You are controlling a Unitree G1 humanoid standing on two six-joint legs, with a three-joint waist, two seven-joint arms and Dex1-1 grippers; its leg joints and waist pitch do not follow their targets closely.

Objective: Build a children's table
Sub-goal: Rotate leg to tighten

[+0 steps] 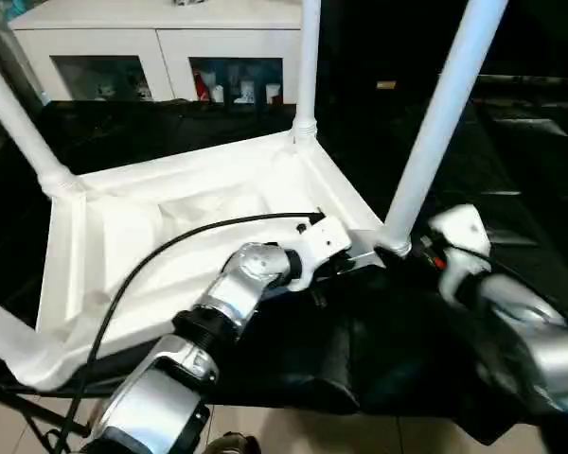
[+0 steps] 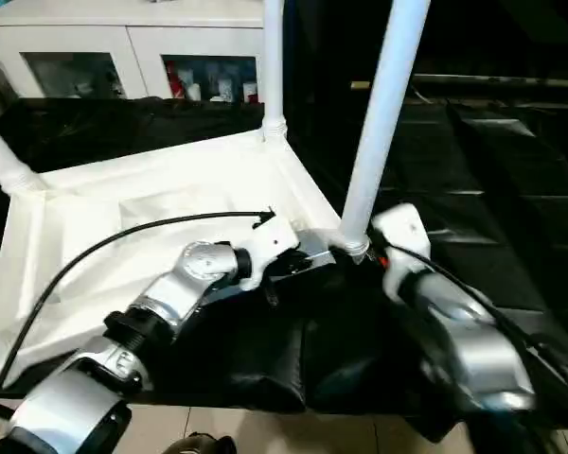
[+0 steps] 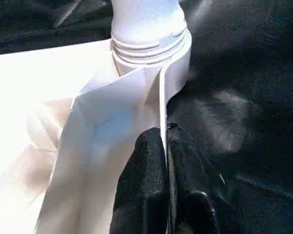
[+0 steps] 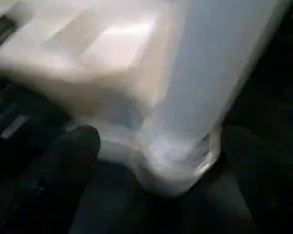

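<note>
- left eye view: children's table (image 1: 161, 236) lies upside down on a black-draped surface (image 1: 379, 350), ribbed underside up, filling the middle of the scene.
- four legs stand in the corner sockets: far-right leg (image 1: 308, 66) at about 12 o'clock, near-right leg (image 1: 440, 123) at 2 o'clock, far-left leg (image 1: 19, 123) at 10 o'clock, near-left leg (image 1: 5, 336) at 8 o'clock, cut off by the frame edge.
- white cabinet (image 1: 161, 47) with glass-fronted shelves sits behind at 11 o'clock, well apart from the table.
- left gripper (image 3: 167, 161) is at the table's near-right rim, just beside the near-right socket; in the left wrist view its two black fingers (image 3: 141, 190) are pinched closed on the thin rim wall, one either side.
- thread turns show at the leg base above the socket collar (image 3: 151, 48), so that leg looks not fully screwed home (judgement).
- right gripper (image 4: 151, 161) sits at 3 o'clock at the base of the near-right leg; in the right wrist view its fingers stand spread apart either side of the white corner, touching nothing firmly as far as i can tell.
- risk: a pinch on a thin plastic rim may slip or flex it if the table gets twisted.
- risk: turning the leg from low down with a loose spread grasp could cross-thread it or tilt the leg.
- risk: the drape may slide under the table, shifting everything.
</note>
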